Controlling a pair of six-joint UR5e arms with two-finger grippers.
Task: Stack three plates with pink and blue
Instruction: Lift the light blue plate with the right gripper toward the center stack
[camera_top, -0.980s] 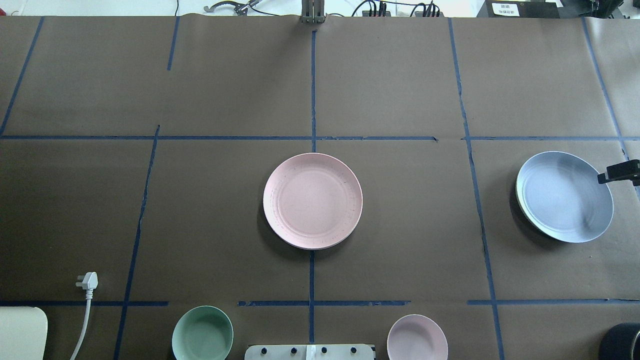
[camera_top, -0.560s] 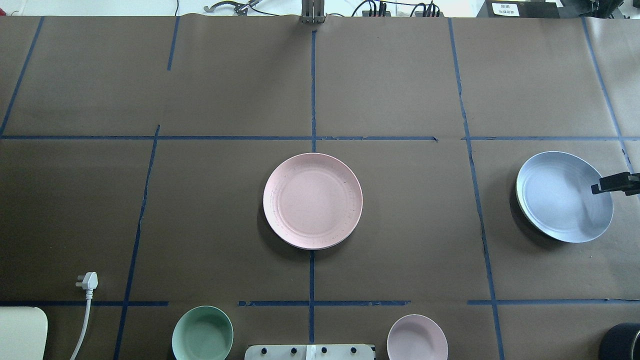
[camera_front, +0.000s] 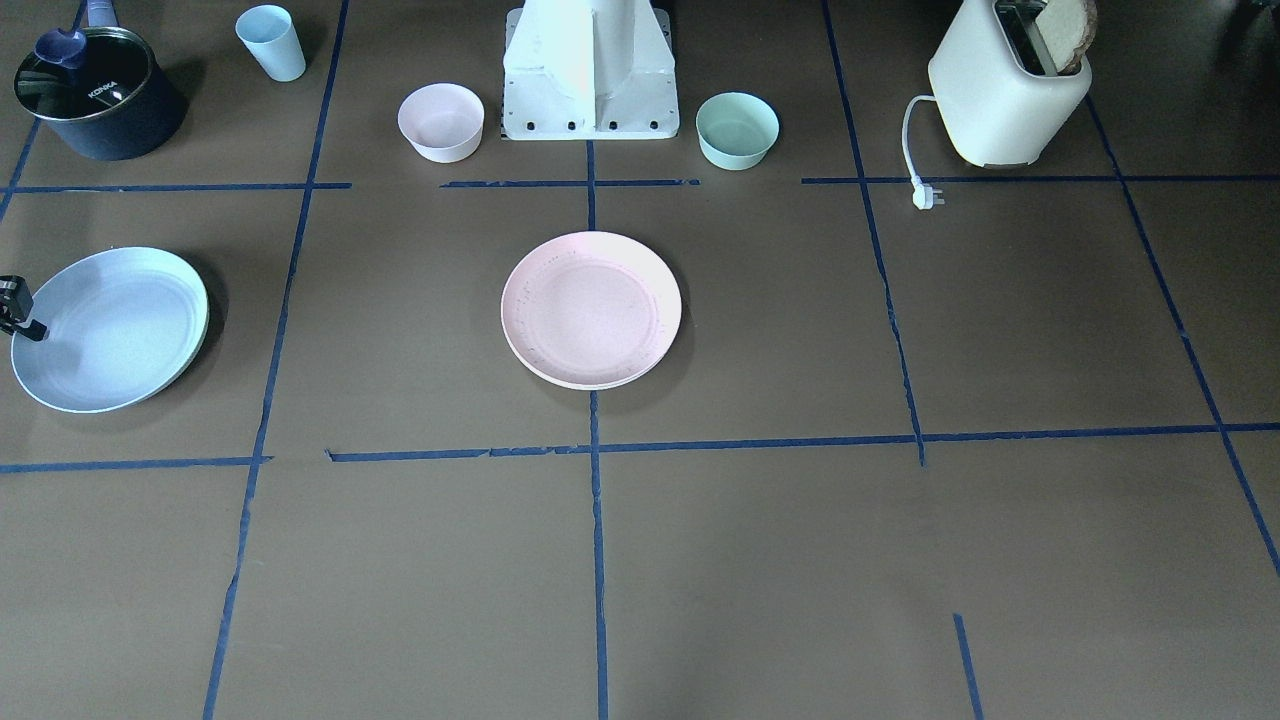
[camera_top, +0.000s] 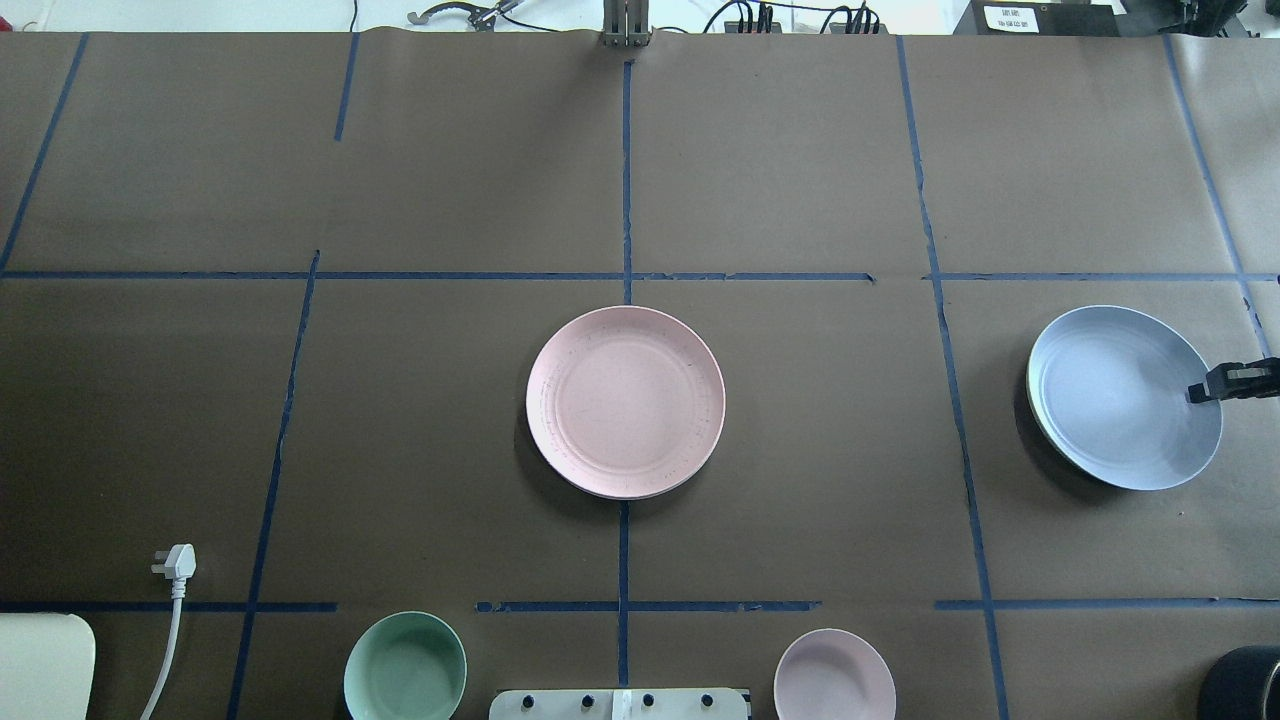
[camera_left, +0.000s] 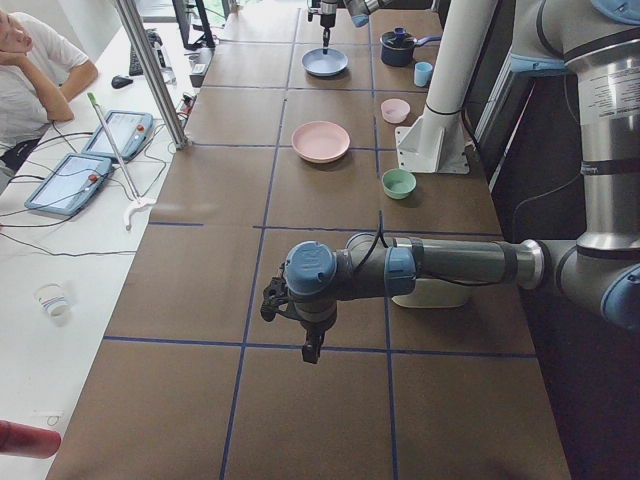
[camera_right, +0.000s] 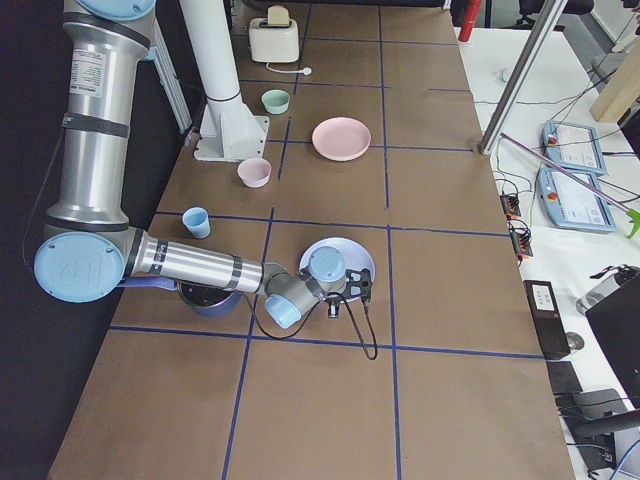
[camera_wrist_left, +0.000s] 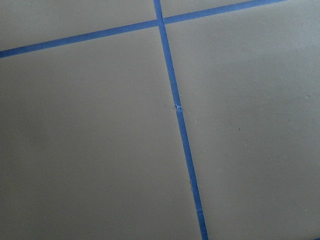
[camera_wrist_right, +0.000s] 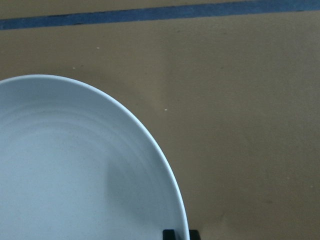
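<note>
brown table (camera_top: 800, 150): right gripper (camera_top: 1197, 392) pinches blue plate (camera_top: 1110, 400) rim; pink bowl (camera_top: 834, 675), pot (camera_front: 95, 105) nearby.

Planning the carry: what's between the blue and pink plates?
Between blue plate and pink plate: only a tape line on bare paper, overhead view.

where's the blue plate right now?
Overhead view: far right of the table, the blue plate lies right of the pink plate, with the right gripper at its outer rim.

Left arm (camera_left: 460, 262): silver tubes, pale blue joint caps, black cable looped over forearm. Right arm (camera_right: 190, 265): same finish, black band, black cable trailing toward 5 o'clock. White pedestal (camera_front: 590, 70), dark bolts along foot.
</note>
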